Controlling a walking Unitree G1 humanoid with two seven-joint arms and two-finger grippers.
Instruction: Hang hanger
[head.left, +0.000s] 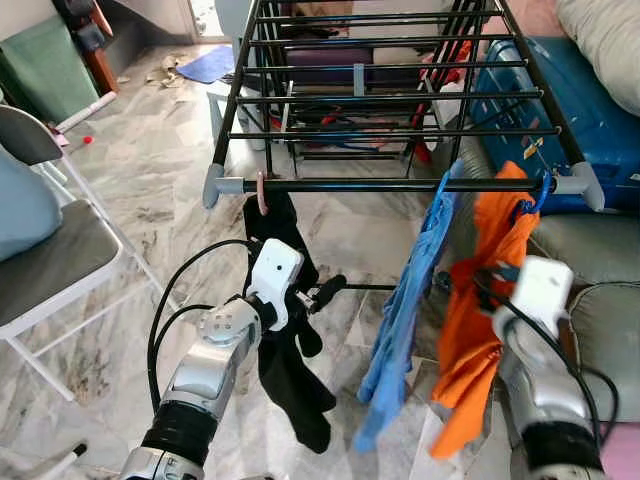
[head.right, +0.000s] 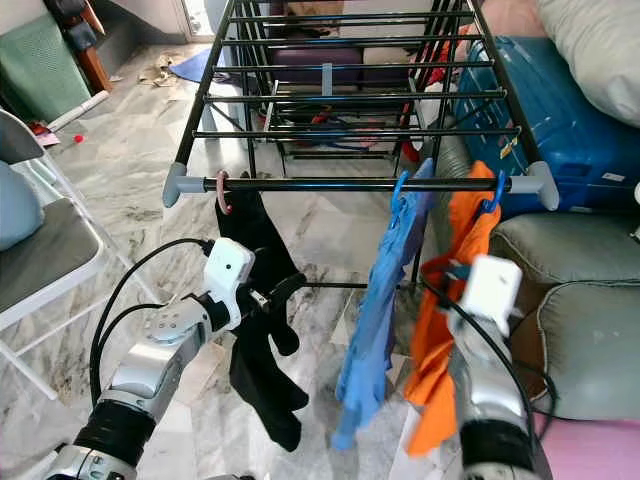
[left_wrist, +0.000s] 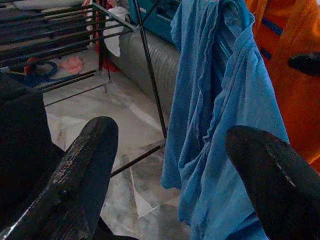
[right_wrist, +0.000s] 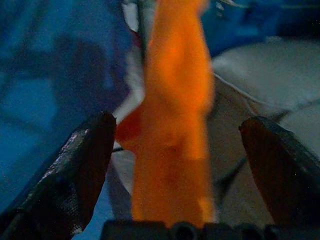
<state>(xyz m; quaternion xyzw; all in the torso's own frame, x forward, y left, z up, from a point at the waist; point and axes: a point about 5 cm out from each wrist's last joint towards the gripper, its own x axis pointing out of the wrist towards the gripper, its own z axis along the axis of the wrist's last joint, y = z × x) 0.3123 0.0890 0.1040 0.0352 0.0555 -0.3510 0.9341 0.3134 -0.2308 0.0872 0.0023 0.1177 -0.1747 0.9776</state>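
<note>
Two silver arms rising from below, each ending in a claw of long black fingers. Left gripper (head.left: 322, 292) with fingers spread wide, holding nothing, one finger (left_wrist: 82, 170) right against the black garment (head.left: 290, 350), the other finger out toward the light blue shirt (head.left: 405, 320), a gap of marble floor (head.left: 160, 190) between them in the left wrist view. Black garment draped just beside this claw, hung above it by a pink hanger hook (head.left: 261, 192) over the front bar of the black metal drying rack (head.left: 400, 184). Light blue shirt ahead of the left claw and off to its right, on a blue hanger hook (head.right: 400, 190) over the same bar. Right gripper (head.left: 478, 276) also spread apart and gripping nothing, blurred, pressed up near the orange garment (head.left: 480, 330), which sits between its two fingers (right_wrist: 70, 175) in the right wrist view, whether touching or not unclear. Orange garment above and ahead of that claw, on another blue hook (head.left: 535, 195) at the bar's right end. Beyond the right claw, a blue suitcase (head.left: 590, 120) and grey cushions (head.left: 590, 260). Far off the left claw's outer side, a white folding chair with grey seat (head.left: 50, 260).
</note>
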